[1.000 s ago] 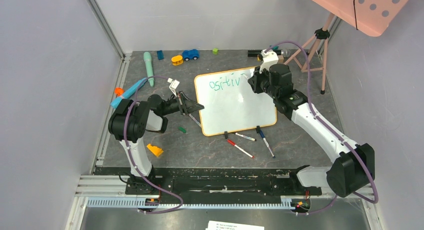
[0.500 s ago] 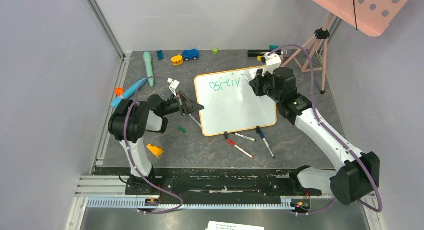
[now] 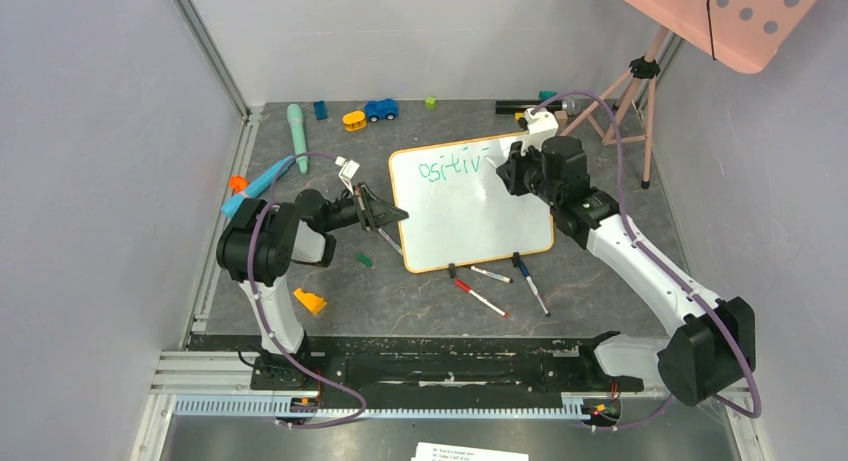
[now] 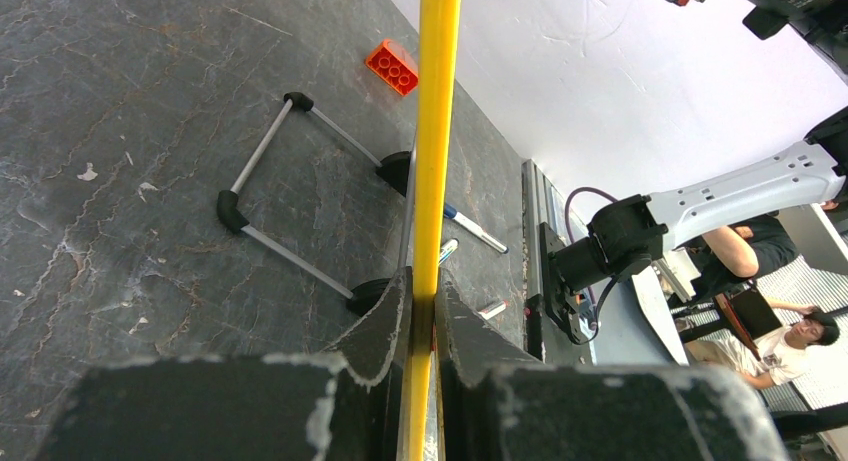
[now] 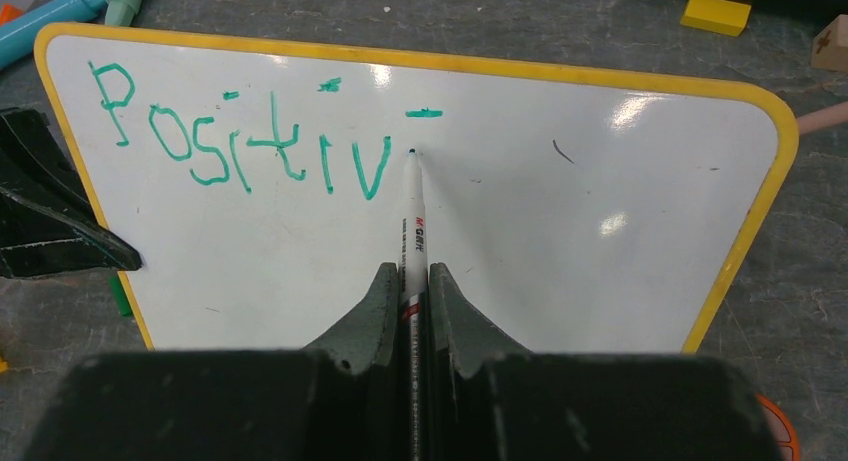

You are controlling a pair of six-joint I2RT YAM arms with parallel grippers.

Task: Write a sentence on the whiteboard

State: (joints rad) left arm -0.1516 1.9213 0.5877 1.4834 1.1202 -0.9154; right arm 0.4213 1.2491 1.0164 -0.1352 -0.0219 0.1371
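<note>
Whiteboard rests on a dark, marbled tabletop.

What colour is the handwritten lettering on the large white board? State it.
Teal-green; the handwritten marker lettering shows best in the right wrist view.

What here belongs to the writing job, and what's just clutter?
Job: yellow-framed white whiteboard, unfinished teal-green sentence, white marker pen, left gripper, right gripper.
Clutter: blue toy car, yellow toy piece, orange wedge block, red-capped loose marker.

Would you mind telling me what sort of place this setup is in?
Probably a robotics lab work cell: grey wall panels enclose the table, a tripod stands at its far right, and a person sits nearby.
</note>
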